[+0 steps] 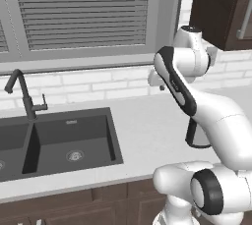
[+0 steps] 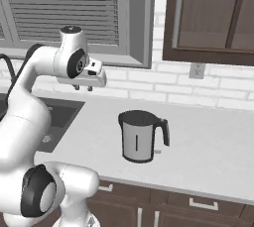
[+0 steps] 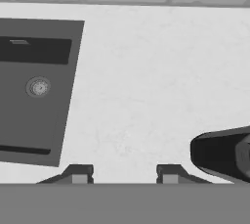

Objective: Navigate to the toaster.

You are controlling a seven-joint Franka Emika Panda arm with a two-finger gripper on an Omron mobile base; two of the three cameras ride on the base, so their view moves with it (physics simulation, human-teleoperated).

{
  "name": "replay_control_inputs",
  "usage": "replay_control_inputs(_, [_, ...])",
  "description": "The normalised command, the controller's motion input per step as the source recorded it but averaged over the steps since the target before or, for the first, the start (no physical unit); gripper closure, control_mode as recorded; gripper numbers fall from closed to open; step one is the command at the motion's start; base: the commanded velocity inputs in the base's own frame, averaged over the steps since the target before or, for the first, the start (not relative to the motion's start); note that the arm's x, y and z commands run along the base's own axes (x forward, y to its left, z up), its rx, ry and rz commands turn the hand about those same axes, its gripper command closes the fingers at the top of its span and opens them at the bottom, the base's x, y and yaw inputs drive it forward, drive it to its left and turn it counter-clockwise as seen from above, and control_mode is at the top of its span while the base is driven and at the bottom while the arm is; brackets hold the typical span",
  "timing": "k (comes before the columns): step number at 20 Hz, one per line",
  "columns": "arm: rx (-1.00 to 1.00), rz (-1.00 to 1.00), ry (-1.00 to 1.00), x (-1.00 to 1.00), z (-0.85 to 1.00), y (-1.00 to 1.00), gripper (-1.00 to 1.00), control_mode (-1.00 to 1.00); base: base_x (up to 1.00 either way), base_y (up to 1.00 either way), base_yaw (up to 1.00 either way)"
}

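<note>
Kitchen scene with a pale stone table [image 2: 208, 141] under a shuttered window [image 1: 83, 13] and white brick wall. On the left sits a dark sink [image 1: 69, 140] with a black faucet [image 1: 22, 94]. Gripper [image 2: 83, 88] hangs above the table between sink and kettle [image 2: 139, 137], fingers [image 3: 78, 173] spread apart, holding nothing. Grey kettle is further right, below a brown cabinet [image 2: 213, 13]. Can't spot the toaster anywhere.
</note>
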Motion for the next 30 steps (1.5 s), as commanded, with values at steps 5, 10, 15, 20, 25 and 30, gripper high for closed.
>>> replay_control_inputs(5, [0.0, 0.0, -0.13, -0.67, 0.0, 0.0, -1.0, -1.0, 0.0, 0.0, 0.0])
replay_control_inputs(10, [-0.03, 0.0, -0.43, -1.0, 0.0, 0.0, -1.0, -1.0, 0.0, 0.0, 0.0])
replay_control_inputs(15, [0.0, 0.0, -0.41, -0.96, 0.05, 0.0, -1.0, -1.0, 0.0, 0.0, 0.0])
replay_control_inputs(20, [0.03, 0.0, -0.27, -0.62, 0.16, -0.01, -1.0, -1.0, 0.0, 0.0, 0.0])
replay_control_inputs(25, [0.03, 0.0, -0.09, -0.2, 0.04, 0.0, -1.0, 1.0, -0.36, 0.09, 0.0])
replay_control_inputs(30, [0.0, 0.0, 0.0, 0.0, 0.0, 0.0, -1.0, 1.0, -0.63, 0.89, 0.19])
